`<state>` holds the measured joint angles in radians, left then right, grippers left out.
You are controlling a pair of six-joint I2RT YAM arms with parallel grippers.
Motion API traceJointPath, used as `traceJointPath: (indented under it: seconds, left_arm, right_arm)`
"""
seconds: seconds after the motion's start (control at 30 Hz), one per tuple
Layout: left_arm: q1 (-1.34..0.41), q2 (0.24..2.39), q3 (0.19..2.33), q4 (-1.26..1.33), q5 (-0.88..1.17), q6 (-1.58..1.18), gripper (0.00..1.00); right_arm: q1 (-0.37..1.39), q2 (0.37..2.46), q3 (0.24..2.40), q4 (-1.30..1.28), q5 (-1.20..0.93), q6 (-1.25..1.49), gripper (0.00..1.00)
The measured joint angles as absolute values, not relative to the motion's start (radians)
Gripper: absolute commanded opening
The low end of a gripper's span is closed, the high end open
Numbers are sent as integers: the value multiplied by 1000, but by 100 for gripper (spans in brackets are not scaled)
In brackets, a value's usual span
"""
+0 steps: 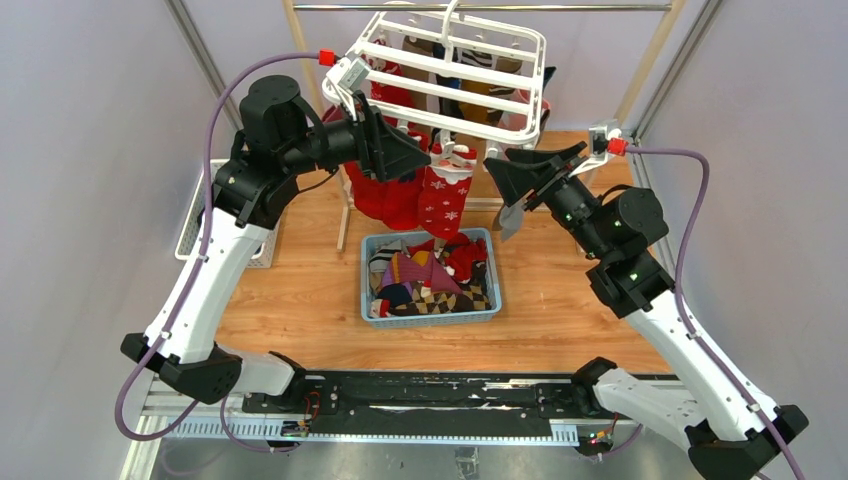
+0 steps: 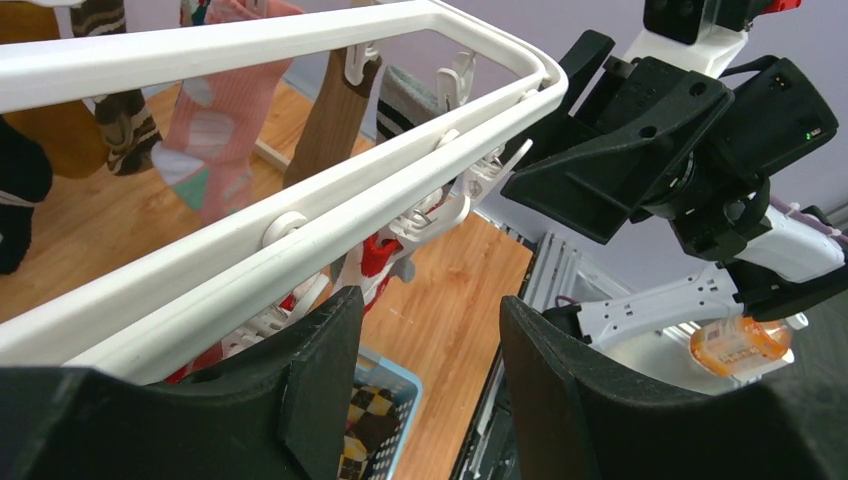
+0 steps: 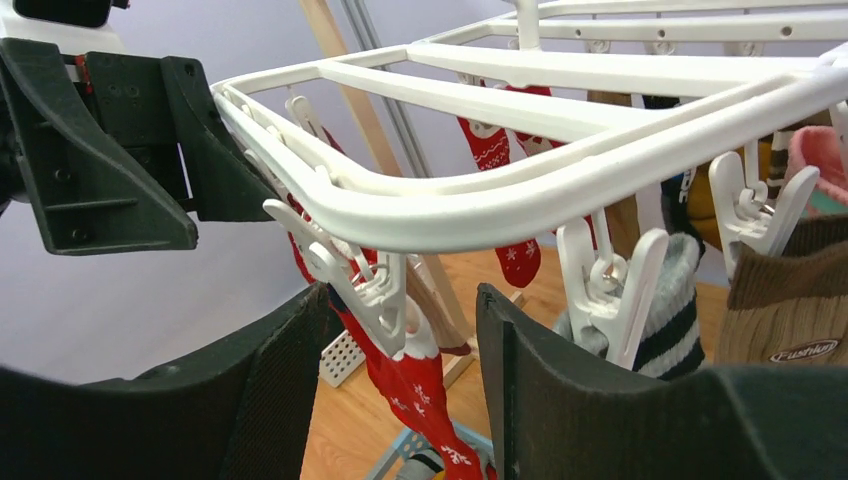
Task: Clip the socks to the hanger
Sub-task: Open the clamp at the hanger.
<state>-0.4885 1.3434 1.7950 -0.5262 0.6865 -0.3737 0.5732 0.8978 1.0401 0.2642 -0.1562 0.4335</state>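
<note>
Wooden table — red socks clipped on hanger.

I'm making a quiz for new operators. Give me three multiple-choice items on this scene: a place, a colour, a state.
1. Where is the basket? A. hung on the rail B. on the table C. on the floor
2. What colour are the socks clipped at the front of the hanger? A. red B. green C. black
3. How do the left tool and right tool stand? A. shut on socks B. shut on the hanger C. open, empty
Key: B, the top view shows it on the wood; A, red with white cuffs; C, each wrist view shows a wide gap.
</note>
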Motion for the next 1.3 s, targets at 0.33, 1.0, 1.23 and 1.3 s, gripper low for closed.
traceJointPath:
  seconds: [0.33,1.0,1.23,1.3]
  left_arm:
    - [-488,1343,1795,-527,687,-374,57]
    - [-488,1343,1813,-534,689,-374,57]
    - [-488,1343,1813,-534,695,-374,57]
    - [-488,1343,1813,-535,696,-374,57]
  right_arm:
    - [573,940,1067,257,-147,381,50]
    - [609,965,1028,305,-72,342,20]
    - [616,926,995,317,-40,341,7]
    - [619,917,995,321,-39,341,3]
